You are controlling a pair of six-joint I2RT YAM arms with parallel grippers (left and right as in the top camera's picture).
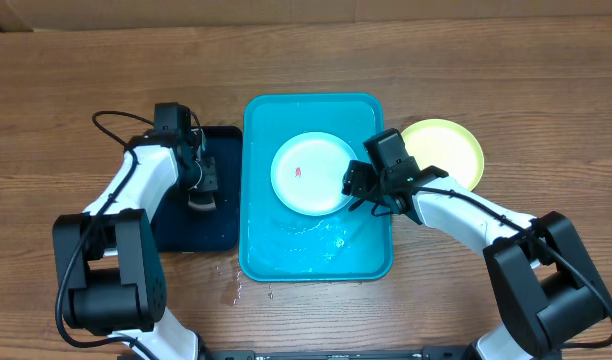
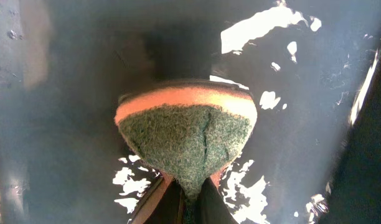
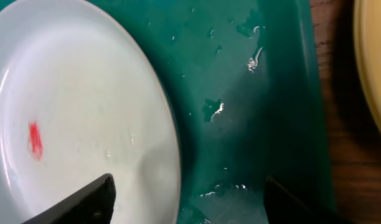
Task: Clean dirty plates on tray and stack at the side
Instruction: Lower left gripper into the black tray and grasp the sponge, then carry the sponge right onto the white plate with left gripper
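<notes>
On the tray (image 1: pixel 261 240) we find one plate (image 1: pixel 311 172) smeared red, uncleaned; a yellow plate (image 1: pixel 451 150) sits aside on the counter (image 1: pixel 86 60). Left gripper (image 2: pixel 189 193) pinches a sponge (image 2: pixel 187 140); right gripper (image 3: pixel 187 199) is spread.

plate (image 1: pixel 312 173) in tray (image 1: pixel 286 255), second plate (image 1: pixel 451 150) beside (right)

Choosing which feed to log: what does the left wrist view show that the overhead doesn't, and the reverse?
Only left wrist: a green-and-orange sponge pinched in the left gripper. Only overhead: a white plate with a red smear on the blue tray, a yellow plate beside it on the table, the right gripper at the white plate's rim. Both: the black tray.
</notes>
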